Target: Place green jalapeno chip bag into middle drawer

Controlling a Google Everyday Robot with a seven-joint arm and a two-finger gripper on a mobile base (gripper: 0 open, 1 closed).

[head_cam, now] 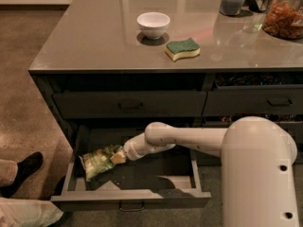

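The green jalapeno chip bag (98, 161) is light green and crinkly. It hangs over the left part of the open middle drawer (130, 200), inside its walls. My gripper (118, 156) is shut on the bag's right end, low over the drawer's grey floor. My white arm reaches in from the right. The drawer is pulled far out, with its dark handle at the front.
A closed top drawer (129, 105) is above. A white bowl (153, 24) and a green-and-yellow sponge (182, 49) sit on the counter, with jars at the back right. A person's shoe (24, 170) is on the floor at left.
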